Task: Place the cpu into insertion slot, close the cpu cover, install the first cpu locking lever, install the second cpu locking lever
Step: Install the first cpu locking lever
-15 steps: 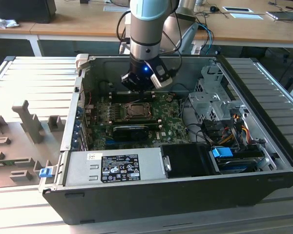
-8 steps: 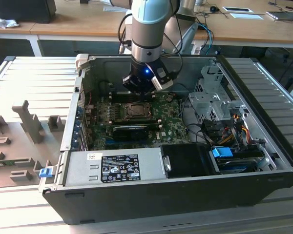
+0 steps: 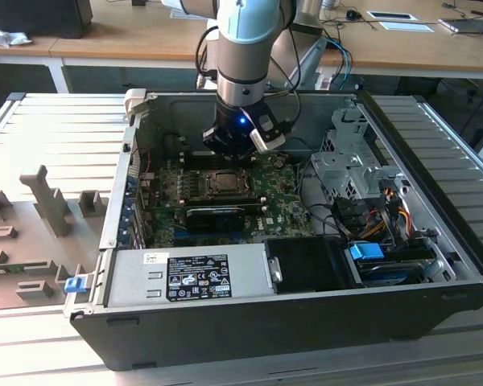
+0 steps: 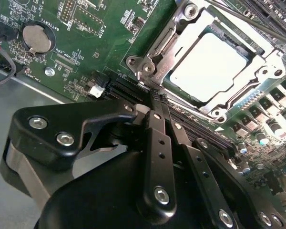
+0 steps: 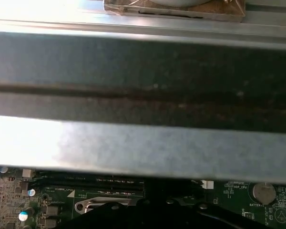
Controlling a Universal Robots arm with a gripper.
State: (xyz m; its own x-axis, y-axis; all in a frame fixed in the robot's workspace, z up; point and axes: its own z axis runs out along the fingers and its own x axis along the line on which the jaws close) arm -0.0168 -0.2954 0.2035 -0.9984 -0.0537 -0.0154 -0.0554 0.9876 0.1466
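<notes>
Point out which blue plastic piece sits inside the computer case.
The blue tab at the exterior view's right, beside the coloured cables; the other, a blue clip, sits outside the case.

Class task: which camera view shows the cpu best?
The second wrist view: the cpu shows large, its pale metal top seated in the socket, framed by the cpu cover. The exterior view shows it small and dark below the arm; the first wrist view gives a socket edge at most.
</notes>
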